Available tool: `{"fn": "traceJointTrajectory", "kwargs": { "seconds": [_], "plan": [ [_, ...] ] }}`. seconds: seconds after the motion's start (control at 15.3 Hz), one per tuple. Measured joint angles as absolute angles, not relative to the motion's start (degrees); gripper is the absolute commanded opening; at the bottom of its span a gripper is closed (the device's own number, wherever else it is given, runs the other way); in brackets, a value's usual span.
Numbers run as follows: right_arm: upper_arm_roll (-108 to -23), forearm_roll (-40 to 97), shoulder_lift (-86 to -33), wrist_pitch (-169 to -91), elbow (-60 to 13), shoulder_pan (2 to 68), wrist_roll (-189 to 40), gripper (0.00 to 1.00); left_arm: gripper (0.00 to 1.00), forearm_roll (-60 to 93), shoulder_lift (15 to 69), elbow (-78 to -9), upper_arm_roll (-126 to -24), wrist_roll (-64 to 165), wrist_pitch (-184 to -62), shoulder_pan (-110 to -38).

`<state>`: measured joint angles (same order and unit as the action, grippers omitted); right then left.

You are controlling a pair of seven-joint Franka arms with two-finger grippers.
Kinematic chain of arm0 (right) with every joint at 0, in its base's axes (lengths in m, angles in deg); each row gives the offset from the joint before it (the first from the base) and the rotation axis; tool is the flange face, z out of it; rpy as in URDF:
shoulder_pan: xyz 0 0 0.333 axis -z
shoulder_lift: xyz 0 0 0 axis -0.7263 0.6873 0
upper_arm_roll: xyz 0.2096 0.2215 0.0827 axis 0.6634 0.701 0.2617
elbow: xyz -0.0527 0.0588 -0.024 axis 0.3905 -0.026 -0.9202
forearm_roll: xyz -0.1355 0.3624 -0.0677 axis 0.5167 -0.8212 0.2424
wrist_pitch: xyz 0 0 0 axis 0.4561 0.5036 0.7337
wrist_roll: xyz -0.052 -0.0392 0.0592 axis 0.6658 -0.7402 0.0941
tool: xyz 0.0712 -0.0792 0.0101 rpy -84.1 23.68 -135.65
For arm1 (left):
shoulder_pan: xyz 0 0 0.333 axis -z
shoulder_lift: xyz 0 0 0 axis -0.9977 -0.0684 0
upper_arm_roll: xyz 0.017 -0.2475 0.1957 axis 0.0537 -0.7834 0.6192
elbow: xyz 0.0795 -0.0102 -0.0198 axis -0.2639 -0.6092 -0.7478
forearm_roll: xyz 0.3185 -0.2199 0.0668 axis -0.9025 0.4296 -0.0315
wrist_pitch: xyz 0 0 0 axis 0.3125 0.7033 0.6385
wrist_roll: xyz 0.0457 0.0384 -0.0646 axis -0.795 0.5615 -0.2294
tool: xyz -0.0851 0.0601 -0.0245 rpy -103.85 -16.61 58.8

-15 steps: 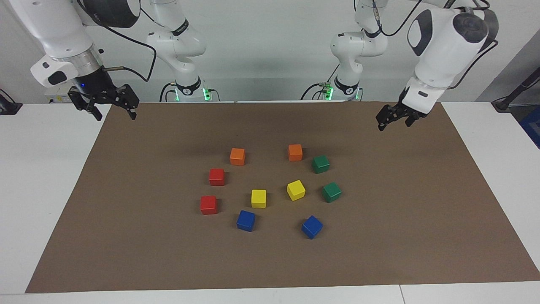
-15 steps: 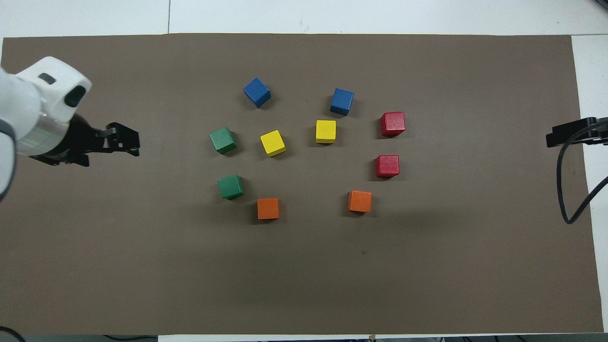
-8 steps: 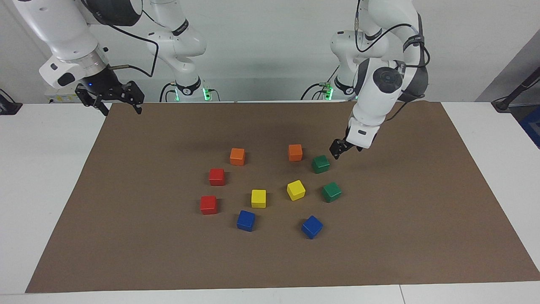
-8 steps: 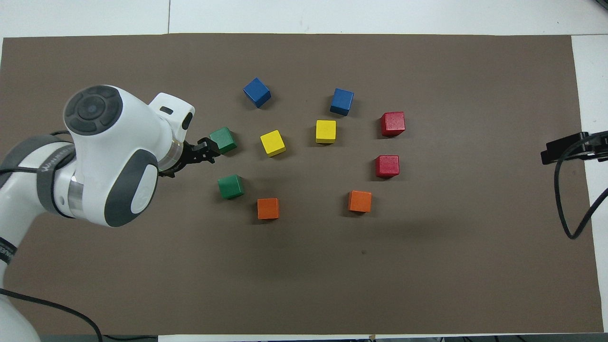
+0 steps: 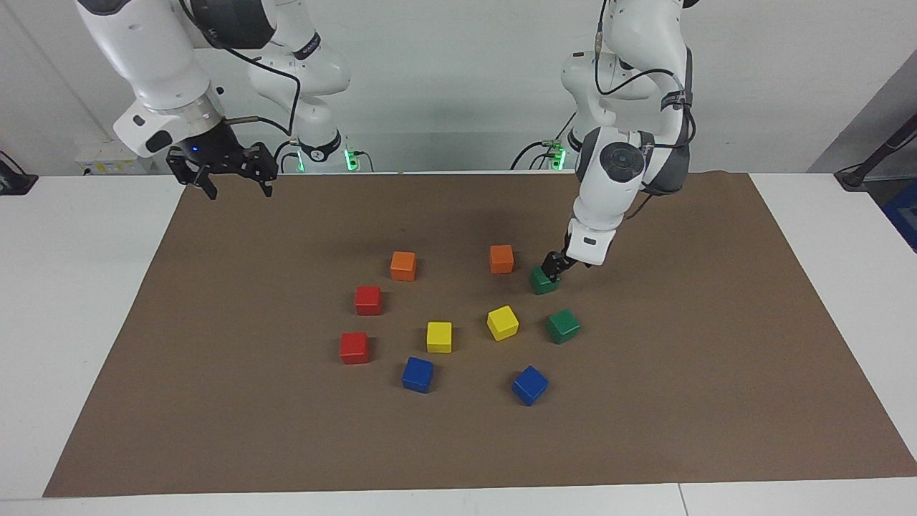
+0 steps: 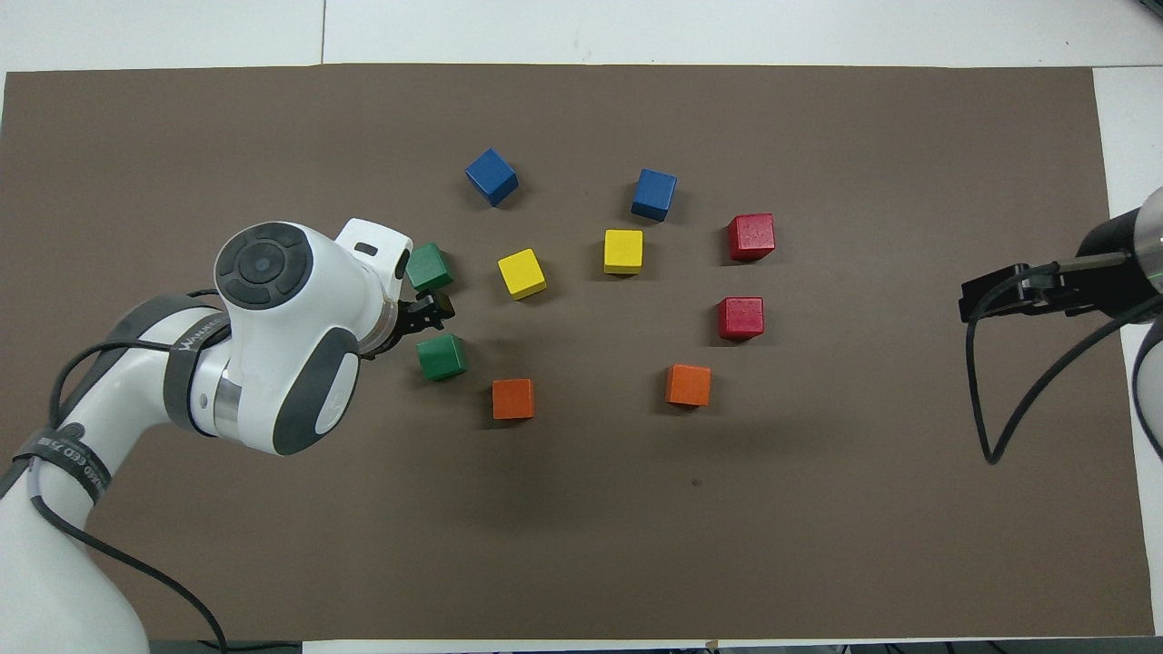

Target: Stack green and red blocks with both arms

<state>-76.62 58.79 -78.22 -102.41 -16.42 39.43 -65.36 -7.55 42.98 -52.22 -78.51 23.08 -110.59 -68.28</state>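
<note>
the left gripper (image 5: pixel 553 267) is low over the mat (image 5: pixel 716 358), right at the near green block (image 5: pixel 543 280), its fingertips at that block's top edge on the side away from the robots. its jaws stand apart and nothing is between them yet; whether a tip already touches the block i cannot tell. the far green block (image 5: pixel 563 326) sits past the gripper, away from the robots. an orange block (image 5: pixel 501 259) lies just beside the gripper toward the right arm's end, close enough to be bumped.

the right gripper (image 5: pixel 231 172) hangs up in the air over the mat's edge at its own end, jaws spread, holding nothing. the two red blocks (image 5: pixel 368 300) and (image 5: pixel 354 347) lie out on the mat, well away from it, toward the middle.

all four task blocks are flat on the mat, unstacked, each apart from the others.

the blocks look like small stiff matte cubes, probably light and not fragile. the matte faces should give fair friction. the best hold is likely on two opposite side faces, about mid-height, with the fingers square to them. the near green block sits slightly turned, so the wrist probably needs to match that angle, or a finger may land on a corner and twist the block away.
</note>
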Motion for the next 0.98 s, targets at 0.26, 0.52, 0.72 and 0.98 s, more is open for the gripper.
{"fn": "traceJointTrajectory", "kwargs": {
  "seconds": [0.26,0.52,0.72,0.98],
  "plan": [
    [-77.04,58.76,-79.7,-102.75,-19.88,39.69,-62.21,0.99,1.0,-7.58,40.5,-52.21,-78.49,21.7,-112.87,-65.64],
    [-76.7,58.56,-80.17,-107.73,-24.86,35.88,-51.57,1.0,1.0,-8.57,38.95,-52.21,-78.47,22.22,-112.95,-64.77],
    [-76.39,58.57,-78.7,-114.07,-28.21,30.86,-45.22,1.0,1.0,-8.7,38.94,-52.21,-78.28,22.33,-113.04,-64.77],
    [-76.29,58.57,-72.08,-122.93,-29.2,28.53,-43.72,1.0,1.0,-8.71,38.88,-52.39,-78.01,22.39,-113.43,-64.79]
  ]
}}
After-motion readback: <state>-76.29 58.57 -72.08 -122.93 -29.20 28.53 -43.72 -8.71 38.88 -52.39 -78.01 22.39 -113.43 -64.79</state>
